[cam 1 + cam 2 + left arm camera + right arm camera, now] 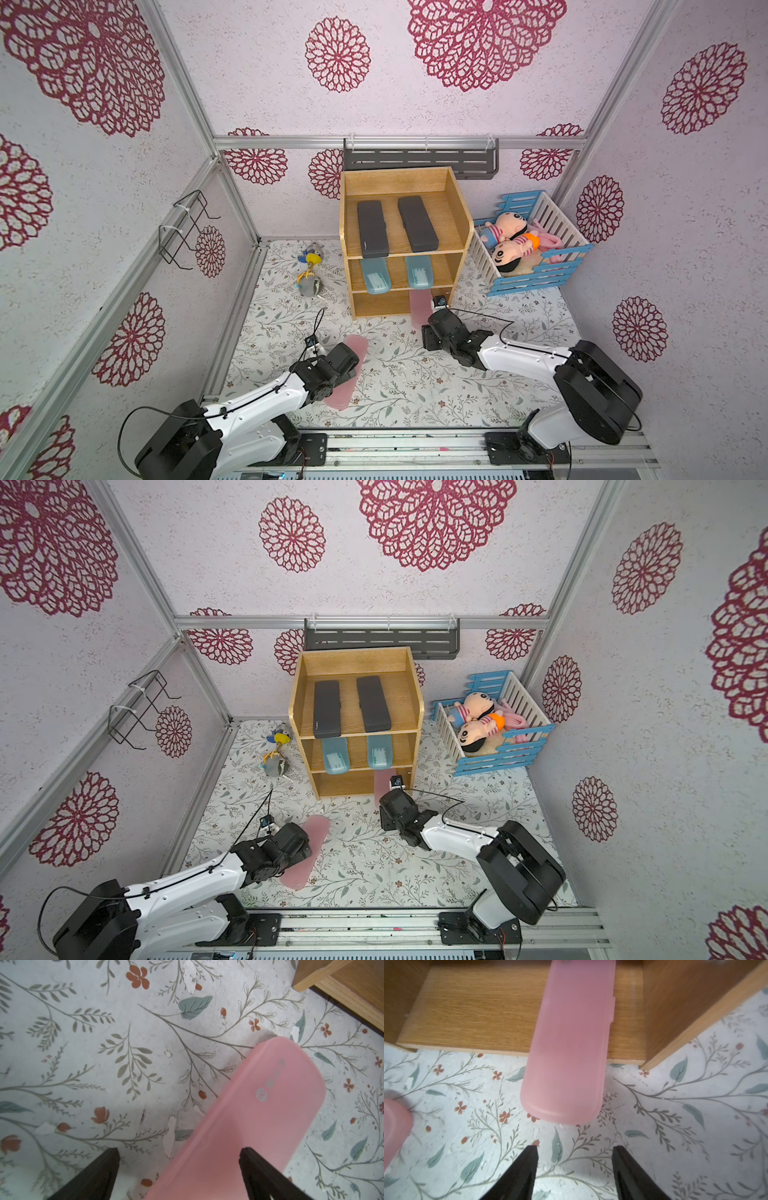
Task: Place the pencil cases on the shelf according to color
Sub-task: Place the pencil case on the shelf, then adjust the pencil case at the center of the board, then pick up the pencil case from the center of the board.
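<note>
Frosted pink pencil case (566,1053) half in light-wood shelf (467,1012), right gripper (575,1147) fingers apart — clear, left gripper (179,1149) fingers apart over second pink case (259,1115).

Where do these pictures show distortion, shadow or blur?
In both top views, wide-angle stretch splays the walls outward. In the left wrist view, the pink case casts a soft shadow on the mat. In the right wrist view, the shelf looks slightly soft.
</note>
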Tool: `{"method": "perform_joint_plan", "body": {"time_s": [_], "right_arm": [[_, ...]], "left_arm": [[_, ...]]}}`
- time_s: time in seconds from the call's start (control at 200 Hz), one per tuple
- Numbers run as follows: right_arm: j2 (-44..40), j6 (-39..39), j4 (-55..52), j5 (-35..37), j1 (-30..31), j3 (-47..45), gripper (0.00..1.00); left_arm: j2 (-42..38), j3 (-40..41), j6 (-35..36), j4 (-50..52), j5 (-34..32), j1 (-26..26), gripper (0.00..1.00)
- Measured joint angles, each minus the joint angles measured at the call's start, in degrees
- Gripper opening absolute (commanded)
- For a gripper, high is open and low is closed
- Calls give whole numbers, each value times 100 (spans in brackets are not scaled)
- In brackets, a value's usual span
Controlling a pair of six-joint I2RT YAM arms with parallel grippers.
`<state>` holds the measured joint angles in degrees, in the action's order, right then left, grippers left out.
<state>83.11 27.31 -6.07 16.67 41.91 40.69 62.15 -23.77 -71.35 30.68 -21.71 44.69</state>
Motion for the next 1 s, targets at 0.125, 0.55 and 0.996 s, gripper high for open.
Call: {"method": "perform_joint_plan", "body": {"time_s": [0.125, 0.55, 0.996], "right_arm": [[-682, 37, -55, -28, 74, -326, 82], [-1740, 326, -481, -42, 372, -994, 95], [-2068, 1296, -756, 144, 1670, -1067, 99]], "left_arm": [[-50, 116, -24, -234, 61, 348, 97], [1958, -1397, -400, -487, -155, 1738, 97], [245, -1069, -1202, 457, -1043, 1961, 97]]}}
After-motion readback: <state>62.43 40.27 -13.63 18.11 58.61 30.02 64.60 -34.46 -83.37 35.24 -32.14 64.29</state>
